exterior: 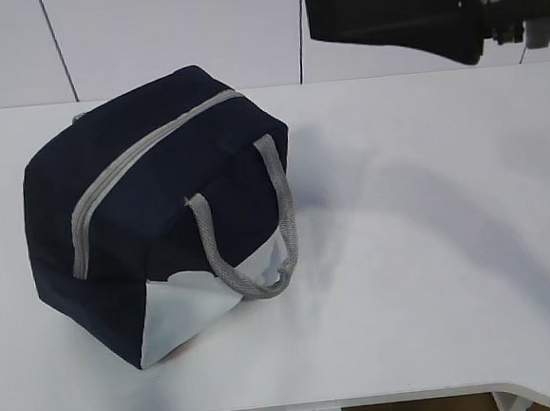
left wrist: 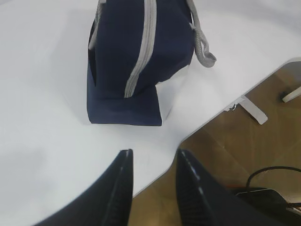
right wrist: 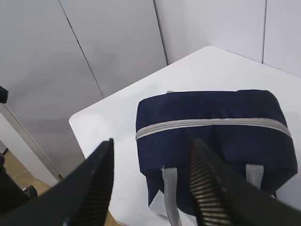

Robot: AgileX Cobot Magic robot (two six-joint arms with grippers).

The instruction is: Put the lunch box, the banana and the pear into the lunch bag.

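The navy lunch bag [exterior: 161,210] stands on the left of the white table [exterior: 431,250], its grey zipper [exterior: 129,165] shut along the top and a grey handle [exterior: 258,235] hanging down its near side. It also shows in the left wrist view [left wrist: 136,61] and the right wrist view [right wrist: 211,136]. My left gripper [left wrist: 153,155] is open and empty, over the table's edge and apart from the bag. My right gripper [right wrist: 150,146] is open and empty, high above the bag; its arm [exterior: 403,10] shows at the top right. The lunch box, banana and pear are out of view.
The table's curved front edge [left wrist: 197,129] runs close to the left gripper, with brown floor and a table leg [left wrist: 251,108] below. Cables [left wrist: 268,188] lie on the floor. Grey wall panels [right wrist: 94,56] stand behind the table.
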